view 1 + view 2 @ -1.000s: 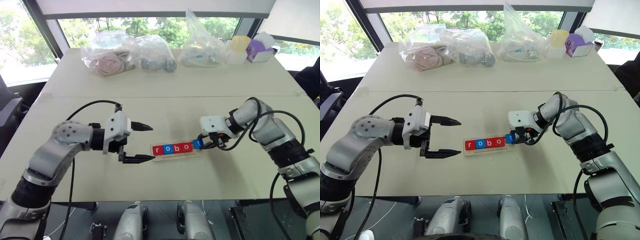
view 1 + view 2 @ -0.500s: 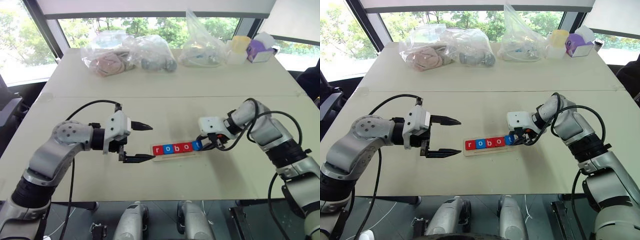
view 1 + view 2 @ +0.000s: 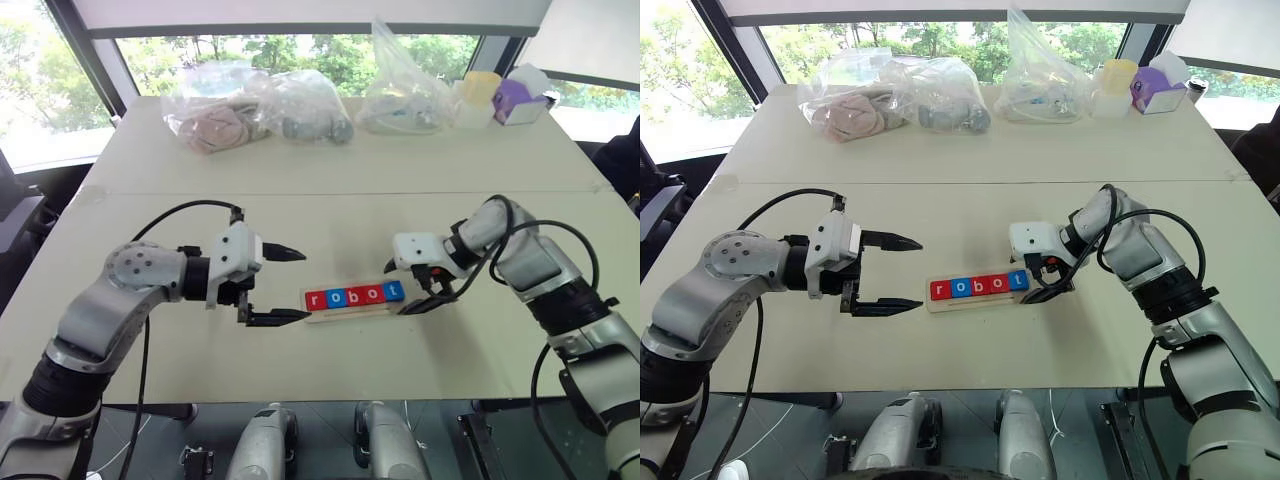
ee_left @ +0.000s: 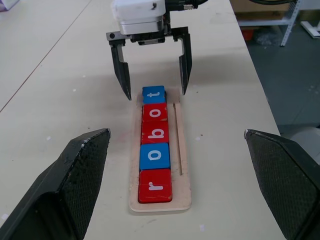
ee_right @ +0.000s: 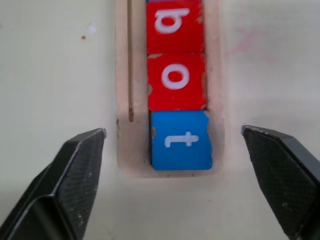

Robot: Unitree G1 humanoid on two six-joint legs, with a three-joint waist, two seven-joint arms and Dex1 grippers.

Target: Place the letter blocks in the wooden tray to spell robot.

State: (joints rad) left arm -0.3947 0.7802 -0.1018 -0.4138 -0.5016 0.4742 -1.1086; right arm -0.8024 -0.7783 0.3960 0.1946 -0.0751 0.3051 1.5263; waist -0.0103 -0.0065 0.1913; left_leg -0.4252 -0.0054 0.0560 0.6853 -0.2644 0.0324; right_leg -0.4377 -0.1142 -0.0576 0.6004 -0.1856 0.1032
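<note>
The wooden tray point(image 4: 182, 150) lay at centre frame in the head views. All five letter blocks point(image 4: 154, 142) sat in its groove, reading r, o, b, o, t. The right gripper point(image 4: 151, 75) stood spread wide, straddling the blue t block point(image 5: 181, 140) without contact. The left gripper point(image 3: 276, 286), left of the tray, was fully spread and held nothing.
</note>
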